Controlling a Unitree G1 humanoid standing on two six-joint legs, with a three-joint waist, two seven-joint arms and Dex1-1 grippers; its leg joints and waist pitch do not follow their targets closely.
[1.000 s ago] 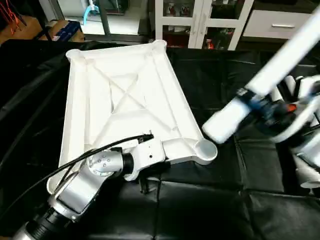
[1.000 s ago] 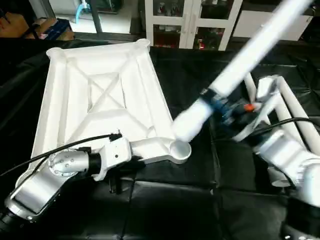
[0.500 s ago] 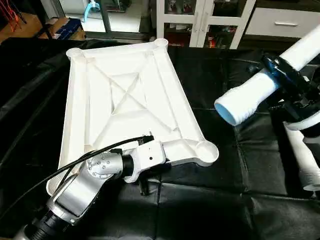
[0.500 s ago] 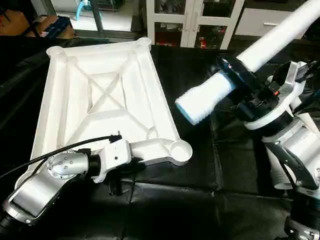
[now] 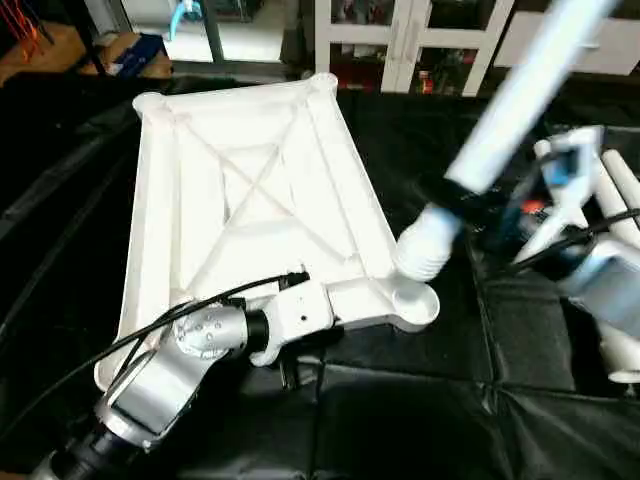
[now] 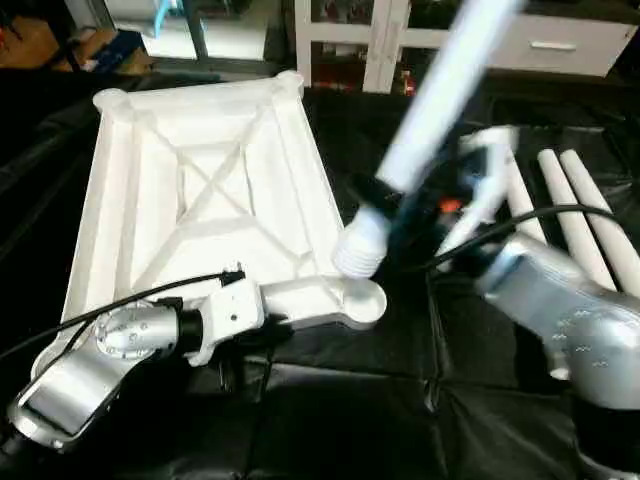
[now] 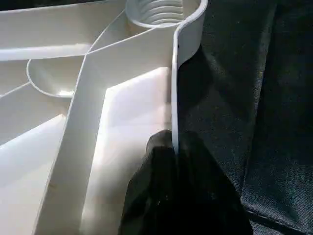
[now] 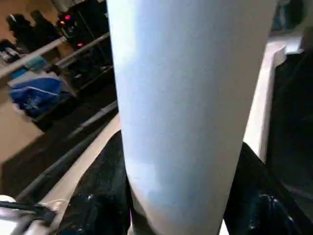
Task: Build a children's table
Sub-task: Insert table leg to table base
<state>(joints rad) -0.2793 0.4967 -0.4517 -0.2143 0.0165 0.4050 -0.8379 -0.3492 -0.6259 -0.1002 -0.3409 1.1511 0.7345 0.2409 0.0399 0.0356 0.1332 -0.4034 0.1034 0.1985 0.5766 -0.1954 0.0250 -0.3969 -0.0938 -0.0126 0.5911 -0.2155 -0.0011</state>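
The white table top (image 5: pixel 250 200) lies upside down on a black padded surface (image 5: pixel 420 420), its X-ribbed underside facing up and its long side running from about 6 o'clock to 12 o'clock across the head views. At about 7 o'clock the silver left forearm (image 5: pixel 160 375) reaches in to the top's near short edge, and the left claw (image 7: pixel 173 196) is closed on the thin upright rim of that edge, one black finger (image 7: pixel 146 196) inside the tray and the other outside it, with the threaded near right corner socket (image 7: pixel 161 10) a little farther along the same rim. That round socket (image 5: pixel 412 296) sits at the top's near right corner, close to 5 o'clock of the top. Just above it hangs the ribbed thick end (image 5: pixel 425 245) of a long white tube leg (image 5: pixel 510 90), which slants up toward 1 o'clock; whether the end touches the socket rim cannot be told. The right claw (image 5: pixel 480 205) is clamped around this leg a short way above its ribbed end, the black fingers (image 8: pixel 98 196) hugging both sides of the tube. Farther right, near 3 o'clock, more white legs (image 6: pixel 585 215) lie side by side on the black surface.
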